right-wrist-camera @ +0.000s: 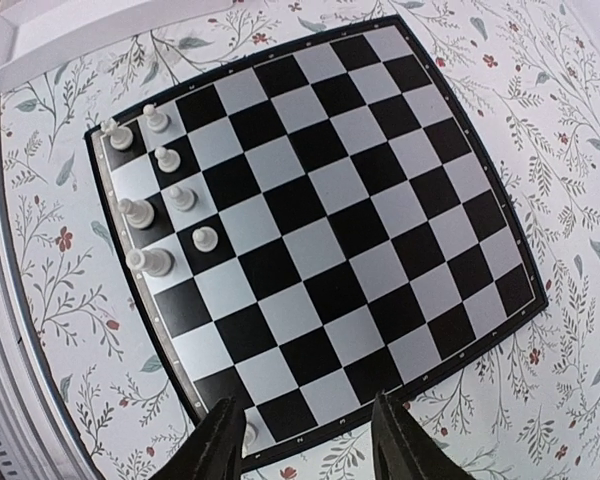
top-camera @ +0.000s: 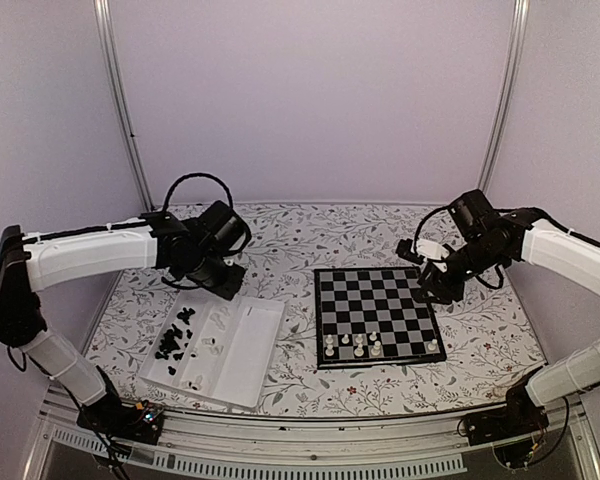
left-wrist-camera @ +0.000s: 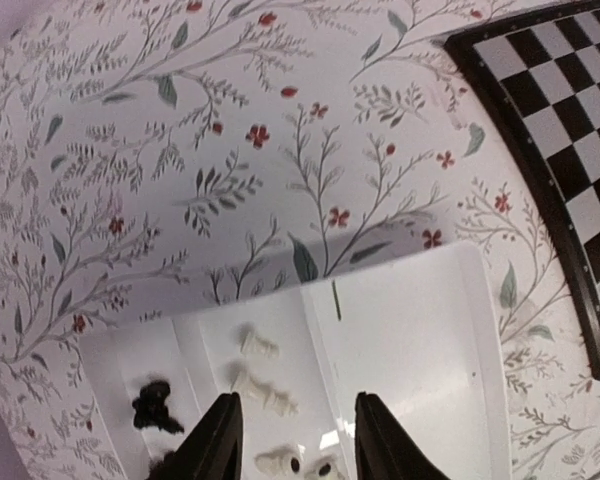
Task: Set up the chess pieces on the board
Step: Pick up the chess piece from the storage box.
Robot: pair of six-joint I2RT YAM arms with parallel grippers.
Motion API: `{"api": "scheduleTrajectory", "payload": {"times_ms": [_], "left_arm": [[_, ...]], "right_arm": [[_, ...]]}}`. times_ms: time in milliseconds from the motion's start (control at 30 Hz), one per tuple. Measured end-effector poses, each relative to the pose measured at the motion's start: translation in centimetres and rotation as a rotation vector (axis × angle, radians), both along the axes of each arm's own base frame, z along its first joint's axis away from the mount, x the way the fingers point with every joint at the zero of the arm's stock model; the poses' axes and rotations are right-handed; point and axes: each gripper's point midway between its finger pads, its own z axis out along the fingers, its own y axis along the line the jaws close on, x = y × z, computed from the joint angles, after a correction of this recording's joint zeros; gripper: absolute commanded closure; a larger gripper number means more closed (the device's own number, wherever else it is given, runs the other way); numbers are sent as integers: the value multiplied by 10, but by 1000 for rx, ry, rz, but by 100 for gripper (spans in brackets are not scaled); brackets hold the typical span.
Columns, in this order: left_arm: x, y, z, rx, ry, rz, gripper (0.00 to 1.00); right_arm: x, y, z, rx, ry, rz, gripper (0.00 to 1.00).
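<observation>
The board [top-camera: 380, 300] lies right of centre and fills the right wrist view [right-wrist-camera: 320, 220]. Several cream-white chess pieces [right-wrist-camera: 166, 158] stand along its near rows [top-camera: 360, 347], and one more [right-wrist-camera: 245, 432] stands at the corner by my right finger. My right gripper [right-wrist-camera: 307, 445] is open and empty above the board's right edge [top-camera: 427, 290]. My left gripper [left-wrist-camera: 295, 450] is open and empty above the tray's far end [top-camera: 225, 280]. Loose white pieces [left-wrist-camera: 265, 395] lie below it, with black pieces [left-wrist-camera: 152, 405] in the compartment to the left.
The white compartment tray [top-camera: 245, 355] lies left of the board on the floral tablecloth, with a heap of black pieces [top-camera: 175, 338] in its left part. Its right compartment [left-wrist-camera: 410, 340] holds nothing. A tray corner shows in the right wrist view [right-wrist-camera: 80, 30].
</observation>
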Motion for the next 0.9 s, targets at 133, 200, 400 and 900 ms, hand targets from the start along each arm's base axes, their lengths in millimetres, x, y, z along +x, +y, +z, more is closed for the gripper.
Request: {"api": "scheduleTrajectory", "payload": {"times_ms": [133, 200, 400, 900], "left_arm": [[-41, 35, -16, 26, 111, 55, 68], [-59, 45, -25, 26, 167, 66, 69], [-102, 60, -60, 16, 338, 78, 67], [-111, 55, -96, 18, 427, 105, 71]], "right_arm": [[11, 15, -5, 33, 39, 24, 55], [14, 22, -11, 46, 71, 36, 56], [18, 34, -22, 84, 122, 62, 55], [29, 35, -11, 156, -31, 33, 51]]}}
